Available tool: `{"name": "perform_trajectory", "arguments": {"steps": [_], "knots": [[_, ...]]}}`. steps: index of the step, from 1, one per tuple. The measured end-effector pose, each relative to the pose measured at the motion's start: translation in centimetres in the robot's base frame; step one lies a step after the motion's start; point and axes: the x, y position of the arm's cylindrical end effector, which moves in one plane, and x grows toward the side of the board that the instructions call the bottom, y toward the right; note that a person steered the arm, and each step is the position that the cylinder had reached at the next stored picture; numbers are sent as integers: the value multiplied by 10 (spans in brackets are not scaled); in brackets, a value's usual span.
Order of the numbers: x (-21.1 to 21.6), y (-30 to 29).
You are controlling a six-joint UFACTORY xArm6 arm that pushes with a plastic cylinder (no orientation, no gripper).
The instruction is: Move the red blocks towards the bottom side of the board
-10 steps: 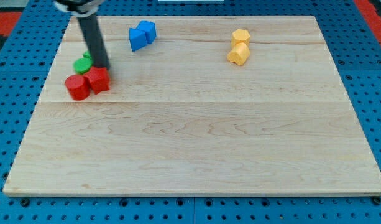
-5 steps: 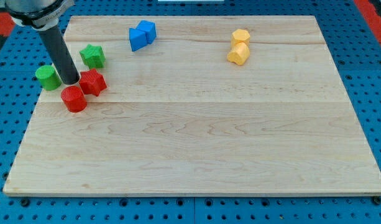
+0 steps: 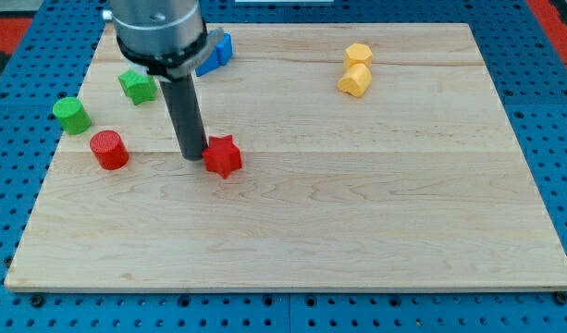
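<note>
No text, label, brand, number or sign can be read anywhere: not on the pale wooden board point(image 3: 357, 213), the small coloured blocks, the dark rod, or the blue perforated surface point(image 3: 560, 129) around the board.

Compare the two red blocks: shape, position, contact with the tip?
Shape: the red cylinder is round; the red star block has points. Position: the cylinder sits near the board's left edge; the star lies further toward the view's right. Contact: my tip is against the star's left side, apart from the cylinder. Both are red and similar in size.
</note>
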Motion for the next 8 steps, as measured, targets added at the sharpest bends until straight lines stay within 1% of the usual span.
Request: {"name": "perform_trajectory", "arguments": {"steps": [1,2,3,4,5,6,7,8], "knots": [[35,-9],[52,-96],[13,-188],[2,-190],[-2,-128],[-9,-97],[-29,-84],[-35,-70]]}}
